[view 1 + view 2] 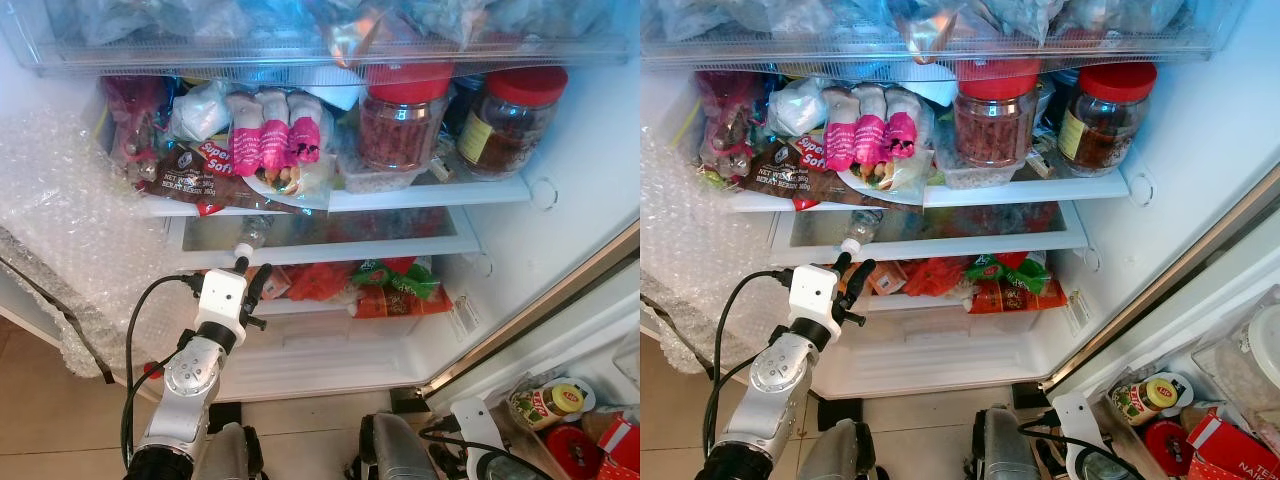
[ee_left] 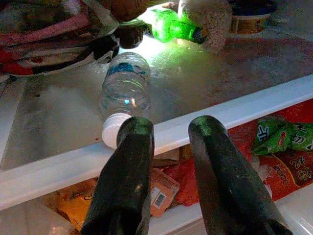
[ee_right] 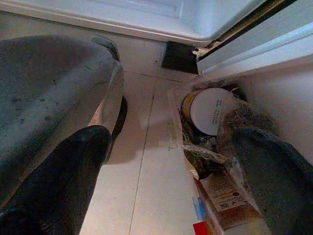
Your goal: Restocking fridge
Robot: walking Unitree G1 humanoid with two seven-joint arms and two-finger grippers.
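The water bottle (image 2: 124, 88) lies on its side on the middle shelf (image 2: 205, 122), near that shelf's left end, its white cap (image 2: 111, 136) at the front edge and its body running back into the fridge (image 1: 590, 170). Its long axis is thus roughly in line with the reach of the left gripper (image 2: 171, 147), which sits just in front of the shelf lip with its fingers (image 2: 127, 176) apart and empty. The cap lies slightly to one side of the gap between them, almost touching one fingertip, so the bottle looks already set down; if it needs to go deeper, a dark jar right behind it stands in the way of a straight push on the cap along the axis.

To the right of the bottle the shelf has bare room toward the back, where a green bottle (image 2: 173, 27) lies across the rear. Bags crowd the rear left corner, close to the bottle's base. Below the lip, red and green packets (image 1: 385, 285) fill the drawer, so pulling the arm back and a little up seems the clearest way out.

The right gripper (image 3: 171, 161) hangs low by the fridge's bottom right corner, fingers apart and holding nothing, above the floor (image 3: 146, 196) and beside a stock of jars (image 1: 555, 400) and packets outside the door sill. It is the nearer arm to those.
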